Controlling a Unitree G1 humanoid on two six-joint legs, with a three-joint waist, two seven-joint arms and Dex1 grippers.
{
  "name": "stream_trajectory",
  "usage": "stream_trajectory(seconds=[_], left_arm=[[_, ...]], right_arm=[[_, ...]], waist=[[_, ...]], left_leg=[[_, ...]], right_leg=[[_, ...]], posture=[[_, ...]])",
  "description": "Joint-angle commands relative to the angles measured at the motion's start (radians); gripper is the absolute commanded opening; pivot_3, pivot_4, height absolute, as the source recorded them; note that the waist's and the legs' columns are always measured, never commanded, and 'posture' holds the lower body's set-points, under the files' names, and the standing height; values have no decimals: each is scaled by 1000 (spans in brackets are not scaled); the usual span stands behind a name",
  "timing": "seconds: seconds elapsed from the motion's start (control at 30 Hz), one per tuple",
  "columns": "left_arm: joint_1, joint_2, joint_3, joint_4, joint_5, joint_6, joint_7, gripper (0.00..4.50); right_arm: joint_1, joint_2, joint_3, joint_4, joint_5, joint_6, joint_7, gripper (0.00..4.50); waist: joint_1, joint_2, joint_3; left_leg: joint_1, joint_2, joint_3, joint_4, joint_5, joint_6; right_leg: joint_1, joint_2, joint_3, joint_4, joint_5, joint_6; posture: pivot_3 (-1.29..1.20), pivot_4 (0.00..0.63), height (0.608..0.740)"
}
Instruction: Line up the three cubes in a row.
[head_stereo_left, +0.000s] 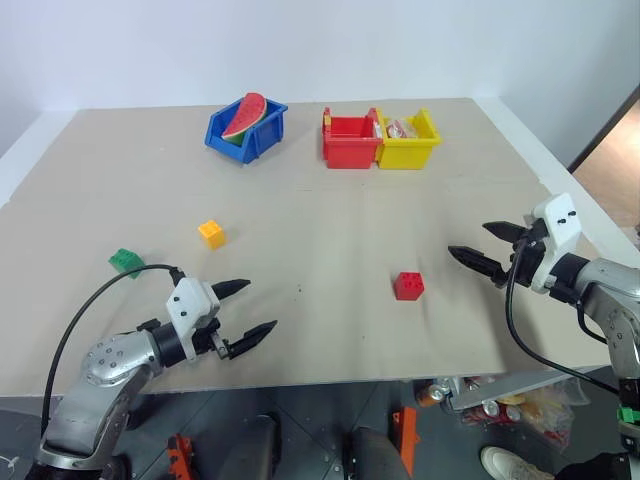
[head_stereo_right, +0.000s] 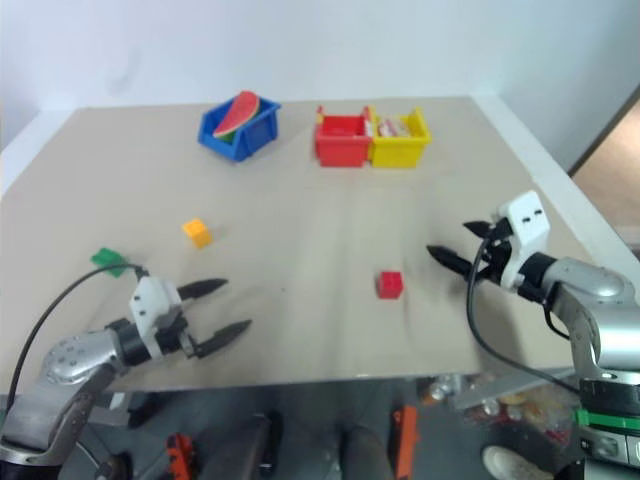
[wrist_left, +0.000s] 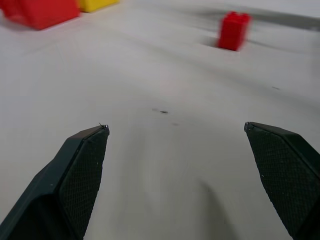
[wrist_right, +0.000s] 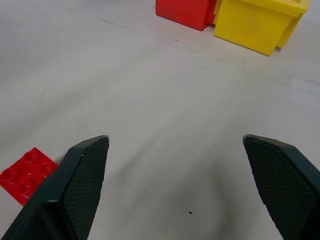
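red cube (head_stereo_left: 408, 285) lies just left of right gripper (head_stereo_left: 487, 248), nearer it than left gripper (head_stereo_left: 247, 312) | both grippers spread wide, empty | cubes scattered, unaligned

light: shining evenly and brightly over the table (head_stereo_left: 330, 300)
shadows: lying faint and soft
blur: softening the red bin (wrist_left: 42, 12) in the left wrist view
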Motion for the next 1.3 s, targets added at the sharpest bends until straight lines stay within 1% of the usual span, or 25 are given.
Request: stream_trajectory(seconds=[0.03,0.2,0.27,0.43,0.57,0.7,0.9,1.07,1.27,1.3], left_arm=[[-28,32,-19,-24,-29,-22,-77,4500],[-74,59,-48,-16,-64,12,-150,4500],[-98,72,-68,-17,-85,38,-189,4500],[-135,84,-84,-9,-99,66,-222,4500],[-153,84,-88,3,-92,68,-231,4500],[-157,81,-88,2,-95,75,-226,4500],[-120,68,-81,-43,-105,84,-193,4500],[-88,64,-70,-77,-129,101,-161,4500],[-80,63,-67,-90,-128,74,-150,4500],[-80,63,-67,-90,-125,71,-148,4500]], right_arm=[[-18,-14,-25,-77,39,9,20,4457],[-29,-21,30,-130,45,24,58,4457],[-2,-30,66,-169,54,36,98,4457],[39,-64,163,-179,-16,-49,188,4457],[-14,-63,239,-107,-63,-116,257,4457],[-80,-52,274,-8,-94,-172,302,4457],[-169,-32,333,145,-148,-252,376,4457],[-196,-8,368,199,-174,-288,424,4457],[-229,28,381,244,-192,-305,434,4457],[-232,31,382,248,-194,-304,437,4224]], waist=[[0,0,0],[0,0,0],[0,0,0],[0,0,0],[-1,0,0],[0,0,0],[0,-1,0],[0,-1,0],[0,-1,0],[0,-1,0]], left_leg=[[0,0,0,0,0,0],[0,1,0,0,0,0],[0,2,0,0,0,0],[0,2,1,0,0,0],[0,3,1,1,0,0],[0,5,1,1,0,0],[0,8,2,1,0,-1],[-1,10,3,1,-1,-1],[0,13,3,2,0,-2],[0,13,3,2,0,-2]], right_leg=[[0,0,0,0,0,0],[0,0,0,0,0,0],[0,1,0,0,0,-1],[0,2,0,-1,0,-1],[-1,3,0,-1,1,-1],[-1,5,0,-1,2,-2],[-1,7,1,-1,3,-4],[-2,9,1,-1,3,-5],[-3,13,2,-1,5,-7],[-3,13,2,-1,6,-7]], posture=[[0,150,740],[0,150,740],[0,150,740],[0,150,740],[0,150,740],[0,150,740],[0,150,740],[0,150,740],[0,150,740],[0,150,740]])
